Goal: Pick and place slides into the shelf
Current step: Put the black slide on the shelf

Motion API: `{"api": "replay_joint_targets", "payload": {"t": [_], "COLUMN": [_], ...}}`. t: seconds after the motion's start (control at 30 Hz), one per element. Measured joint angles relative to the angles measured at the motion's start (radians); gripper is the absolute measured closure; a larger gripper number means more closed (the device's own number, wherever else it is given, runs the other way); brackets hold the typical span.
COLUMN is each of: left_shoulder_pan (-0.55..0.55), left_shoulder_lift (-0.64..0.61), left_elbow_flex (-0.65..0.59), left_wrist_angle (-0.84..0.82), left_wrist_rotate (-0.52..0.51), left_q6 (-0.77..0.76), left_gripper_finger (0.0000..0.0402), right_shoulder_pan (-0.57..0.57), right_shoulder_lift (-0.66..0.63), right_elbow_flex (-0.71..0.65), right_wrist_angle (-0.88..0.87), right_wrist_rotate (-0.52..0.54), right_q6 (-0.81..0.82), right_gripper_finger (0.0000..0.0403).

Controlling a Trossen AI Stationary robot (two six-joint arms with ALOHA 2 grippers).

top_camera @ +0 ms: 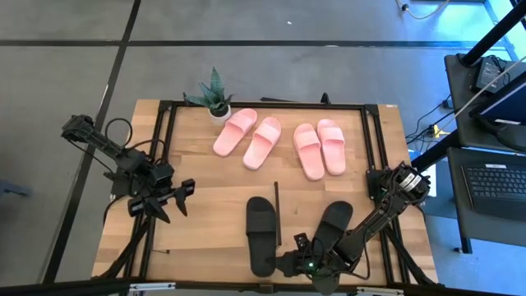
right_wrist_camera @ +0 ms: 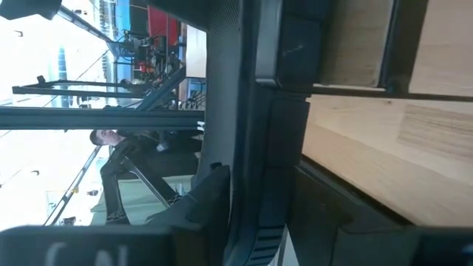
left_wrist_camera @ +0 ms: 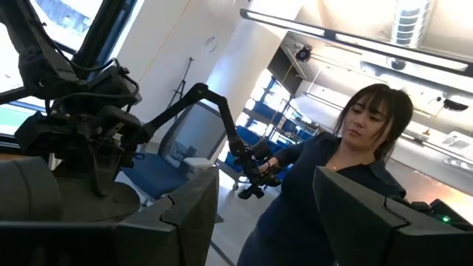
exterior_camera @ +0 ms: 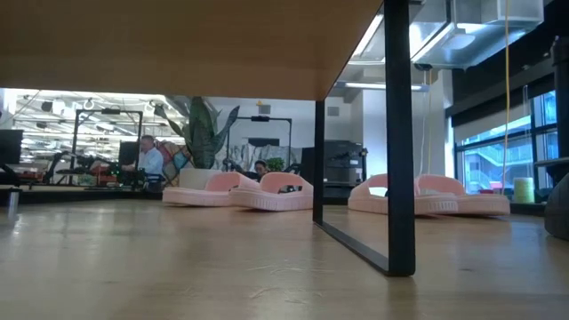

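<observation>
You've got 2 matte black slides placed; 4 pale pink slides (top_camera: 279,142) left. Left gripper (top_camera: 168,200) released; right gripper (top_camera: 296,261) jaws: can't tell.

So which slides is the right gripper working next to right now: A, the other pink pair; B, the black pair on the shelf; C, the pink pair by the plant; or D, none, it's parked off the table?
B: in the high view the right gripper sits low between the two black slides, far from both pink pairs.
</observation>
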Motion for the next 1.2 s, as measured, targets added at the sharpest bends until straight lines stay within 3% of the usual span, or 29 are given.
{"api": "replay_joint_targets", "payload": {"t": [0.57, 1.2], "left_shoulder_pan": [0.000, 0.000], "left_shoulder_lift": [0.000, -0.001], "left_elbow_flex": [0.000, 0.000], "left_wrist_angle": [0.001, 0.001], "left_wrist_rotate": [0.000, 0.000], "left_q6": [-0.005, -0.007], "left_gripper_finger": [0.0191, 0.0191], "right_shoulder_pan": [0.000, 0.000], "right_shoulder_lift": [0.000, 0.000], "right_elbow_flex": [0.000, 0.000], "right_wrist_angle": [0.032, 0.032], "right_wrist_rotate": [-0.001, -0.001], "right_q6": [-0.002, -0.006], "right_gripper_finger": [0.0282, 0.0153]}}
